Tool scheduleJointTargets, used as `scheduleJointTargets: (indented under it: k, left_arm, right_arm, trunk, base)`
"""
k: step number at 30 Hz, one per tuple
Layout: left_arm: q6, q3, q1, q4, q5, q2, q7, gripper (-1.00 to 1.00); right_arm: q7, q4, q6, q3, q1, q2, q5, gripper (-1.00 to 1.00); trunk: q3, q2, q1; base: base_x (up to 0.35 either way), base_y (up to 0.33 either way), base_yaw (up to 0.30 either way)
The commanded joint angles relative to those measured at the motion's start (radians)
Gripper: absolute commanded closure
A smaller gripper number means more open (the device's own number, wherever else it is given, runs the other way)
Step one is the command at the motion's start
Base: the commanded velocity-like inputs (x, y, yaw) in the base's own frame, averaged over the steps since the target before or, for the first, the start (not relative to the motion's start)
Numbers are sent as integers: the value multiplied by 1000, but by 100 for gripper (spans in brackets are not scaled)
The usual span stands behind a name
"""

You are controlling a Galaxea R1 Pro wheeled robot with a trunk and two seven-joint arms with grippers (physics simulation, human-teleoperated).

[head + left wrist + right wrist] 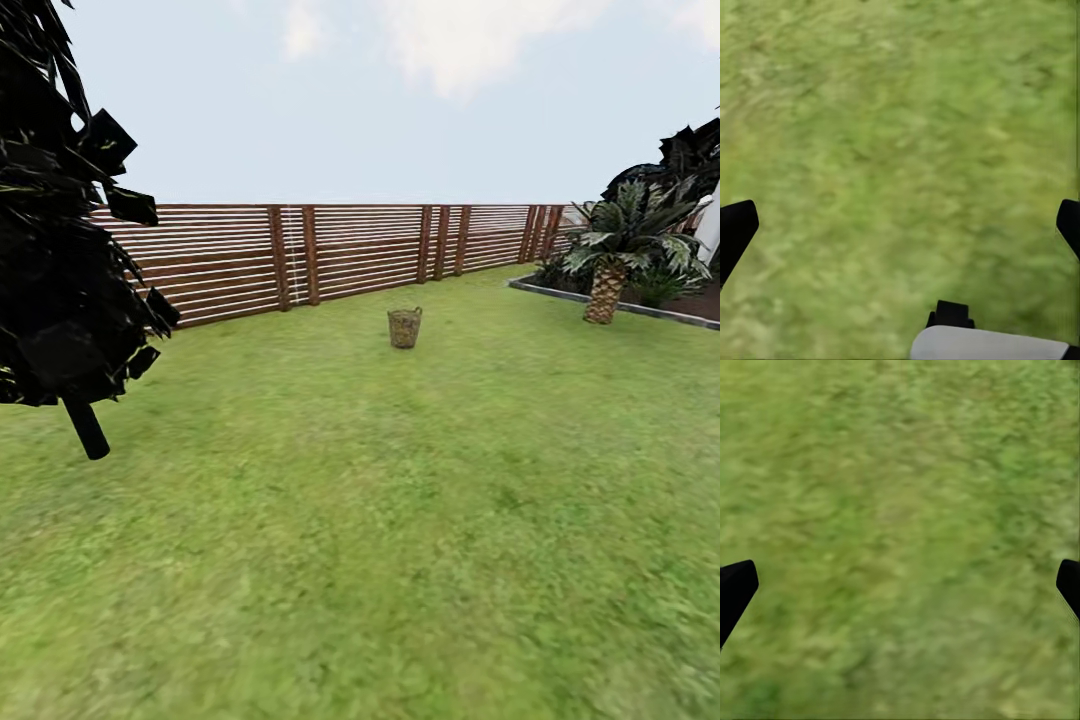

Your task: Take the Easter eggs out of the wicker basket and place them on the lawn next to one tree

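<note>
Head view: the wicker basket (404, 327) is seen standing upright on the lawn (400, 560), well ahead, short of the slatted fence (300, 255). Its contents cannot be made out, so no egg is judged moved yet; the whole task is taken as still to be done. A dark cypress (60, 230) is noted at left, a short palm (610, 265) at right beside a kerbed bed.

Left wrist view: the left gripper (900, 229) is spread wide over bare grass, nothing held.

Right wrist view: the right gripper (900, 589) is likewise spread wide and empty above grass.
</note>
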Motion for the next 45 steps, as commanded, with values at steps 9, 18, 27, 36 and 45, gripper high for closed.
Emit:
scheduleJointTargets:
  k: [9,18,27,36,45]
  left_arm:
    - [-3,-2,-1,1,-1,0,5,-100]
    - [-3,-2,-1,1,-1,0,5,-100]
    - [-3,-2,-1,1,-1,0,5,-100]
    - [-3,-2,-1,1,-1,0,5,-100]
    - [-2,-2,-1,1,-1,0,5,-100]
  right_arm:
    - [-3,0,-3,9,-1,0,-10,-100]
    - [-5,0,-3,9,-1,1,-10,-100]
    - [-5,0,-3,9,-1,1,-10,-100]
    - [-5,0,-3,9,-1,1,-10,-100]
    - [-5,0,-3,9,-1,1,-10,-100]
  trunk:
    - [-1,-1,1]
    - [-1,-1,1]
    - [-1,-1,1]
    - [-1,-1,1]
    - [-1,-1,1]
  base:
    - [335,-76,0]
    - [335,-76,0]
    - [335,-76,0]
    - [335,-76,0]
    - [335,-76,0]
